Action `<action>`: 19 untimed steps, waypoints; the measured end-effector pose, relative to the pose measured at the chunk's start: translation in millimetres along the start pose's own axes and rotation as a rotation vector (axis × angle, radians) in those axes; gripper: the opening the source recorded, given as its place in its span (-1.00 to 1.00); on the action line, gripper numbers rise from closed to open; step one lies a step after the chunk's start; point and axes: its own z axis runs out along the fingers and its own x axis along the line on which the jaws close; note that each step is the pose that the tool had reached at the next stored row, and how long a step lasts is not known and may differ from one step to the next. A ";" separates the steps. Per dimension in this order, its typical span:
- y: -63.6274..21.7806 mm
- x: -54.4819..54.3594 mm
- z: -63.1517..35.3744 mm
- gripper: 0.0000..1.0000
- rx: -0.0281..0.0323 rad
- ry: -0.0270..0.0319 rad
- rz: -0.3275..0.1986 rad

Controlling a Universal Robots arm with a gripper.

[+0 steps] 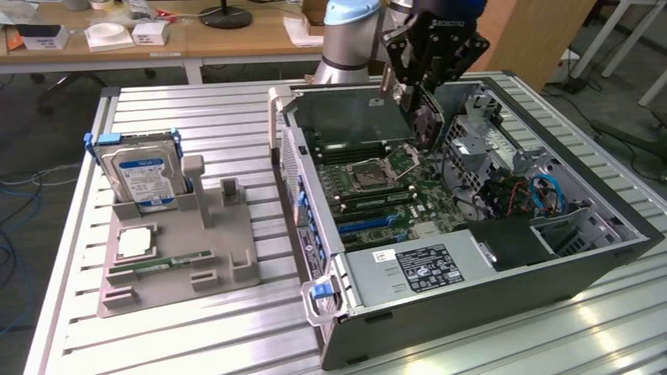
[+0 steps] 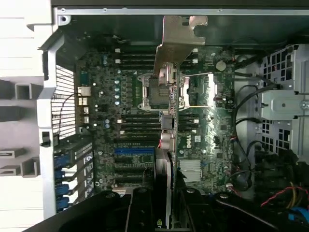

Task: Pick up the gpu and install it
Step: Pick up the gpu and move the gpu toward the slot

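The gpu (image 1: 426,121) hangs on edge over the open computer case (image 1: 583,258), above the motherboard (image 1: 401,191) and near the CPU socket (image 1: 380,168). My gripper (image 1: 422,82) is shut on it from above. In the wrist view I see the gpu (image 2: 166,145) edge-on between my black fingers (image 2: 140,208), with its silver end bracket (image 2: 176,38) pointing toward the case's wall. The gripper (image 2: 164,193) holds the card clear of the board. A blue slot (image 2: 134,151) lies on the motherboard just beside the card's line.
A grey holder (image 1: 177,273) on the slatted metal table (image 1: 208,344) carries a hard drive (image 1: 146,176), a CPU chip (image 1: 136,242) and a memory stick (image 1: 162,266). Inside the case are a power supply (image 1: 417,269) and loose cables (image 1: 542,195). A wooden desk (image 1: 208,39) stands behind.
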 end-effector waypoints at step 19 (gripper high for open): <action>1.4 -43.2 2.0 -0.47 -0.0146 0.0005 -0.001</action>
